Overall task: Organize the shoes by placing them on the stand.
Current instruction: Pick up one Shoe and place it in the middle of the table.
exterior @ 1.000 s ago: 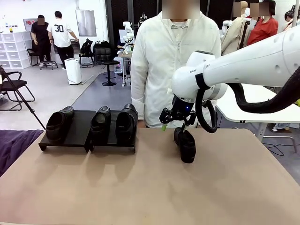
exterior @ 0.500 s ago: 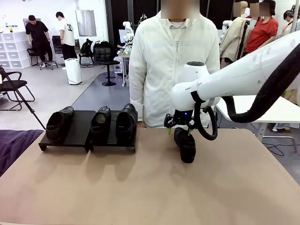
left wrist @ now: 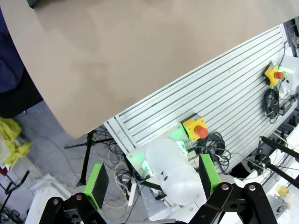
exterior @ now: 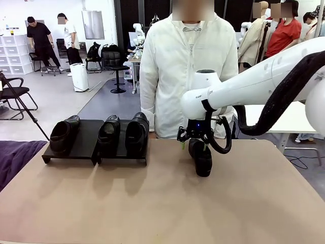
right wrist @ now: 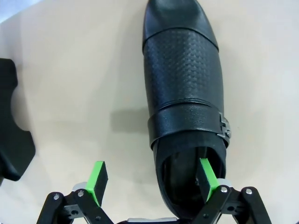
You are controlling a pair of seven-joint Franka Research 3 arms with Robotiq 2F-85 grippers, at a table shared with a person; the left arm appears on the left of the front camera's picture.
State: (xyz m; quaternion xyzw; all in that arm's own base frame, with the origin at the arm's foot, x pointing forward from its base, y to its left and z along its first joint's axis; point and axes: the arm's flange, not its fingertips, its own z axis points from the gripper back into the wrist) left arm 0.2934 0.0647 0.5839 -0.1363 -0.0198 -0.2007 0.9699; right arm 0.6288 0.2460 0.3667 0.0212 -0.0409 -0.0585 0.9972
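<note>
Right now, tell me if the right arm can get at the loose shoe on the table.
Probably yes. The right gripper hangs directly over the shoe with its jaws open, one green pad already inside the heel opening and the other outside the shoe's wall. Nothing lies between them.

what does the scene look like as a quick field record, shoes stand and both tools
shoes on stand: three black glossy leather loafers on the low black flat-topped stand
free slot: between first and second loafer from the left
loose shoe: fourth black loafer on the tan table, right of the stand
right tool: open, one green pad inside the loose shoe's opening, the other outside its side
left tool: open, holding nothing, off the table edge
person: white coat, at the far side
</note>
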